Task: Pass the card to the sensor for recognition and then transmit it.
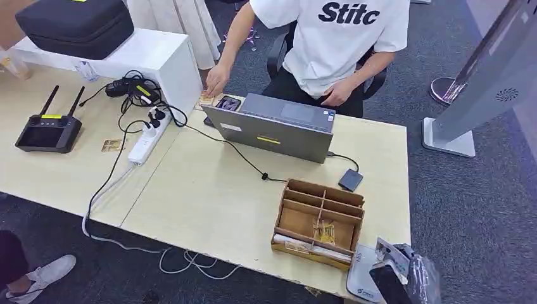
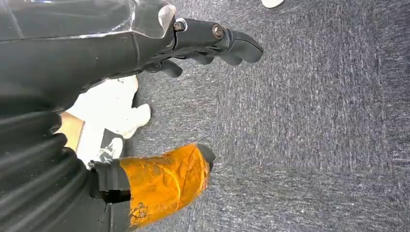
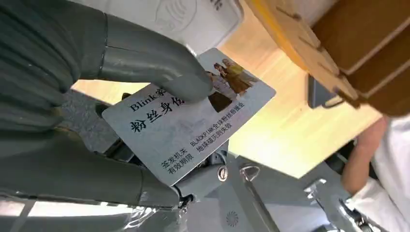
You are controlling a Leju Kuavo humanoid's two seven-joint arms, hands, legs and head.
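Note:
My right hand (image 1: pixel 405 273) is at the table's near right corner and pinches a pale printed card (image 3: pixel 193 121) between the thumb (image 3: pixel 159 67) and the fingers beneath it. The card (image 1: pixel 391 252) is held tilted just above and beside the white sensor pad (image 1: pixel 360 278), which lies flat at the table edge; the sensor pad (image 3: pixel 193 17) also appears behind the card. My left hand (image 2: pixel 193 96) hangs over grey carpet, its fingers apart and holding nothing, its thumb wrapped in orange tape.
A wooden compartment box (image 1: pixel 320 221) stands just left of the sensor. Behind it are a grey laptop (image 1: pixel 278 126), a small dark box (image 1: pixel 350 180) on a cable and a power strip (image 1: pixel 149 136). A seated person (image 1: pixel 335 44) reaches a hand (image 1: pixel 216 80) to the table's far edge.

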